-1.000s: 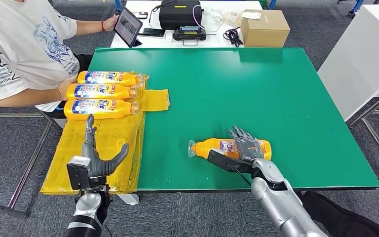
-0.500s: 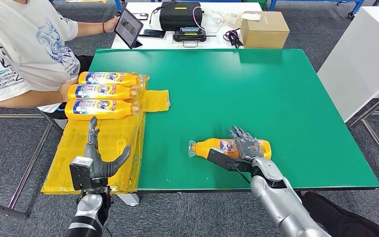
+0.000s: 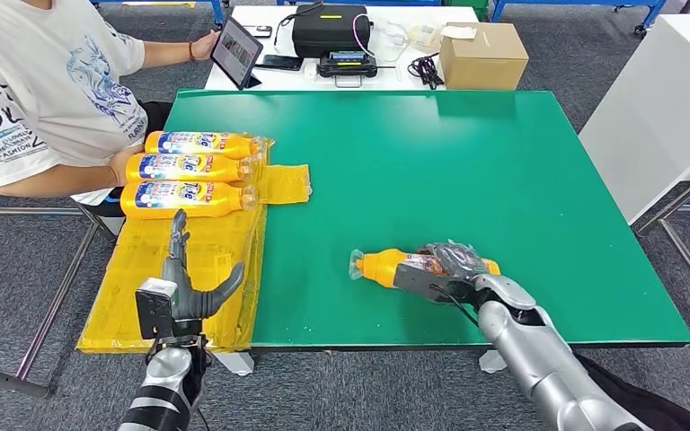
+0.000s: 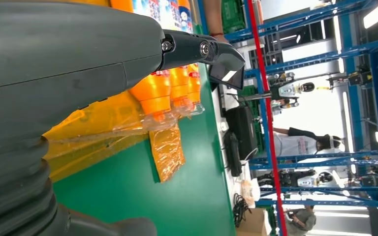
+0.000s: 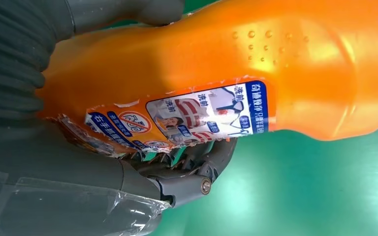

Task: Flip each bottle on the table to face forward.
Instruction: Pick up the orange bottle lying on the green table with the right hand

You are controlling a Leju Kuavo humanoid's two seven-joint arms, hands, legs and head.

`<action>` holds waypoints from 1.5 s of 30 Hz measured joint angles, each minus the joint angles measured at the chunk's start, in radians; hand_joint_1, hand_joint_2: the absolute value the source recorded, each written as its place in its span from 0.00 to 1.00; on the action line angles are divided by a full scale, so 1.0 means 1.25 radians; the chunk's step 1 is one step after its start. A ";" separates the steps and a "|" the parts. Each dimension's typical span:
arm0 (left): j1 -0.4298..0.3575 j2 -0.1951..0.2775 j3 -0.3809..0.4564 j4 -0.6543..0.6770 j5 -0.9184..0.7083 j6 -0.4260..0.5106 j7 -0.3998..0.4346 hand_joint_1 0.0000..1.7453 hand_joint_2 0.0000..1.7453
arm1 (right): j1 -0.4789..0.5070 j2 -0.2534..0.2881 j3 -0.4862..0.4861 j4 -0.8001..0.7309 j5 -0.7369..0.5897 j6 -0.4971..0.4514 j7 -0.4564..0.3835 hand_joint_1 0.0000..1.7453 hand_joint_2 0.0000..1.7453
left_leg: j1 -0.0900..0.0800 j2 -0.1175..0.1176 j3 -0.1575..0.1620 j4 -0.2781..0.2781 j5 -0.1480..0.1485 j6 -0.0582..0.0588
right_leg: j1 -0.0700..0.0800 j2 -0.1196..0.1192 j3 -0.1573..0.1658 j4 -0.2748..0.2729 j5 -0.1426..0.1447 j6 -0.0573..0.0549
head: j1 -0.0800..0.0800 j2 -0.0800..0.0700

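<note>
Down near the front edge of the green table (image 3: 467, 153), a little right of its middle, the orange bottle (image 3: 384, 267) lies on its side in the grip of the right hand (image 3: 449, 266). The hand wraps the bottle's body from above and from the near side, with the thumb low on the robot's side; in the right wrist view dark fingers (image 5: 197, 162) curl under the torn back label (image 5: 177, 120) while the orange body fills the space beyond them. The bottle's long axis runs along the front edge, its clear cap end pointing toward the left edge and its base showing just past the hand.

The left hand (image 3: 184, 287) hangs over the table's front left part, above the yellow plastic sheet (image 3: 126, 296), fingers spread and holding nothing.

Three more orange bottles (image 3: 184, 168) lie side by side at the left edge, blue labels up, caps pointing right, on that same yellow wrap. A person's hand (image 3: 119, 163) rests at their base ends
</note>
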 joint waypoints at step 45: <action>0.061 -0.034 -0.062 -0.095 0.152 -0.173 0.068 0.00 1.00 | 0.251 0.247 -0.254 -0.558 -0.198 -0.415 -0.322 1.00 1.00 | 0.001 0.001 -0.014 0.000 0.000 0.000 | 0.001 0.000 -0.012 0.000 0.001 0.000 | 0.000 0.000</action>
